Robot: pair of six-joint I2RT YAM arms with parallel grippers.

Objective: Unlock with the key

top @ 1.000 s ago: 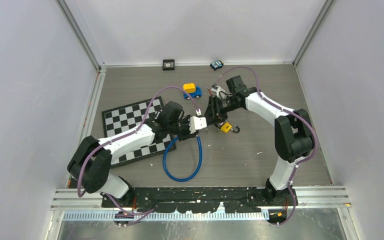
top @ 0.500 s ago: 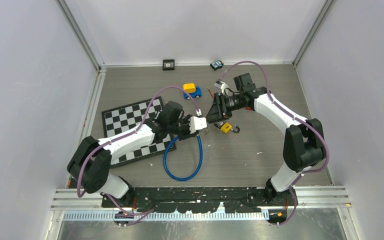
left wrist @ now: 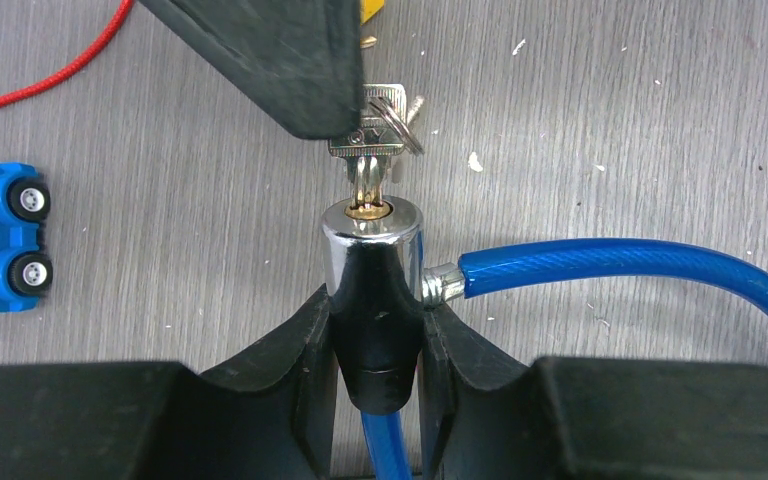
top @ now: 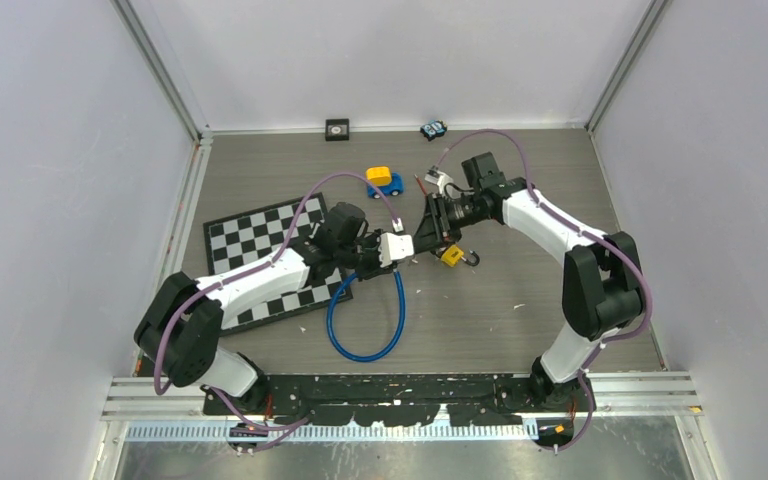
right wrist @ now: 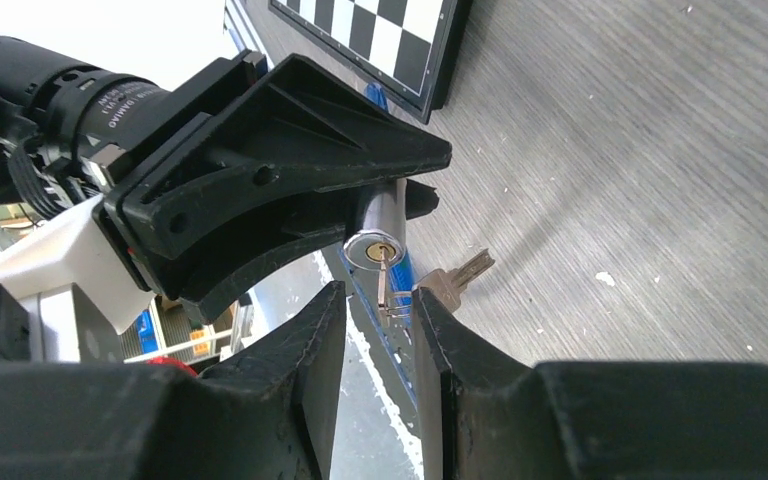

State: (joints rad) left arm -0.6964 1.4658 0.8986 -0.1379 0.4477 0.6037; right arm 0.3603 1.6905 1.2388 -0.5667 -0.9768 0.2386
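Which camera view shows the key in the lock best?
The left wrist view: the key stands in the lock, seen flat and close. The right wrist view shows it edge-on and thin; in the top view it is too small to tell.

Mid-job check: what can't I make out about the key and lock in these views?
- Whether the right claw grips the key: left wrist view, its finger covers the key head; right wrist view shows the key edge-on.
- Blade depth: buried in the lock cylinder held by the left claw.
- Top view: key too small, under both claws.
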